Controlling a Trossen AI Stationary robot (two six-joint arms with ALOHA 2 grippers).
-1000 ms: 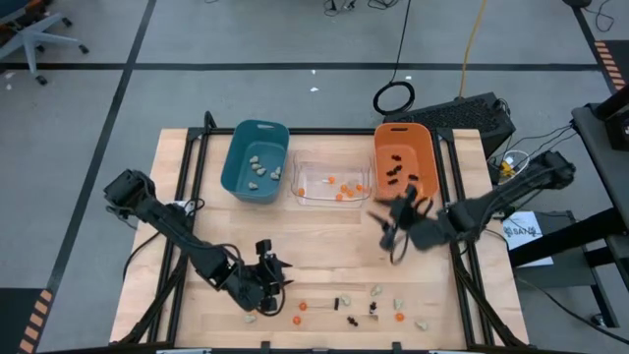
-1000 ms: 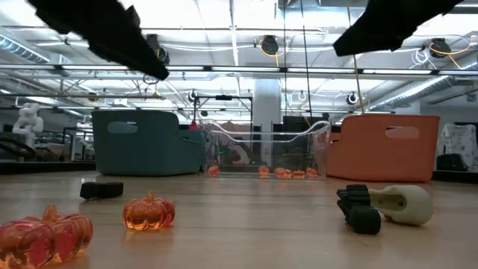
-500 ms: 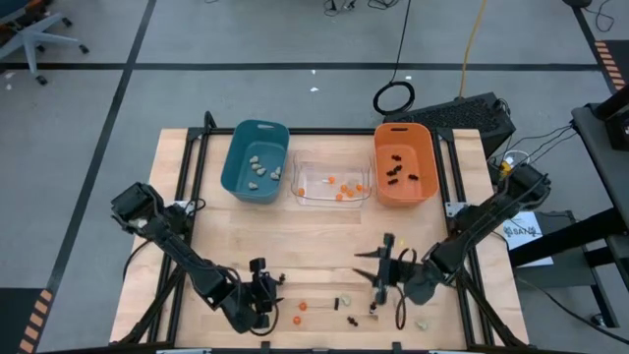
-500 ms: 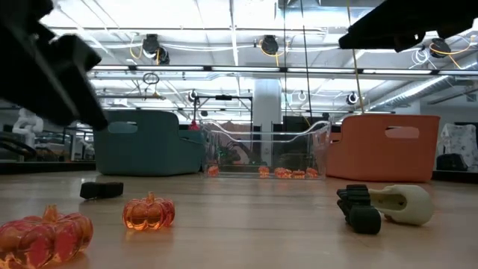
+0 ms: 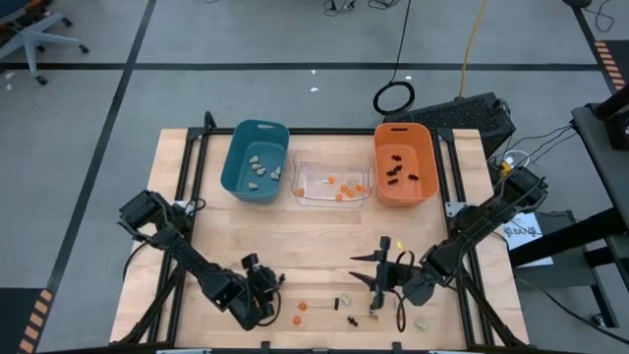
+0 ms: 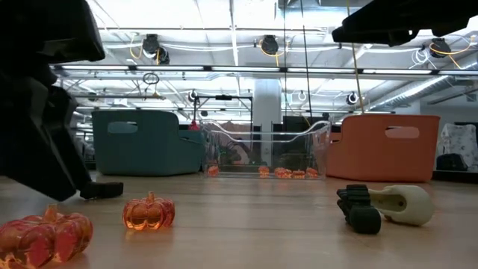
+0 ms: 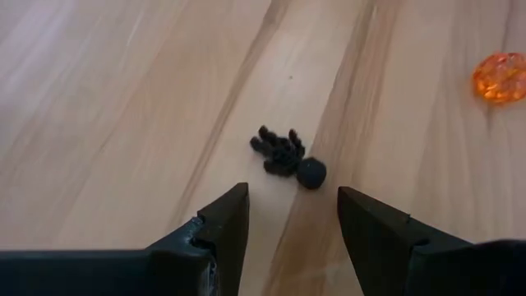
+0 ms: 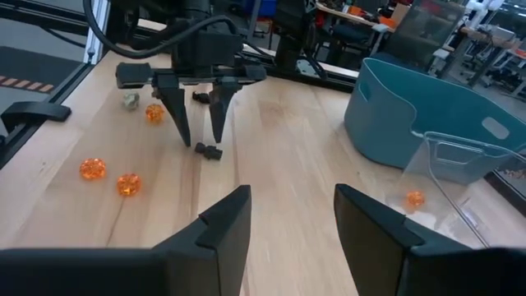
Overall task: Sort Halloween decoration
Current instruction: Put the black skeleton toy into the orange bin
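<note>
A black spidery trinket (image 7: 286,156) lies on the wooden table (image 5: 314,246) near its front left. My left gripper (image 7: 292,215) hangs open just over it, fingers pointing down, one to each side and a little short of it; the right wrist view shows this gripper (image 8: 201,136) above the spider (image 8: 208,150). My right gripper (image 5: 366,277) hovers open and holds nothing, right of centre near the front, facing the left gripper. Orange pumpkins (image 8: 92,169) (image 8: 126,184), more black pieces (image 5: 339,303) and a pale lump (image 6: 403,203) lie loose along the front.
A teal bin (image 5: 255,160) with pale lumps, a clear bin (image 5: 332,183) with orange pumpkins and an orange bin (image 5: 405,162) with black pieces stand in a row at the table's far edge. Bare wood lies between the bins and the grippers.
My left gripper has sunk toward the table over the black spider, rolling its wrist as it went. My right gripper has swung from in front of the orange bin toward the near edge and lower, then held still. No trinket has moved.
</note>
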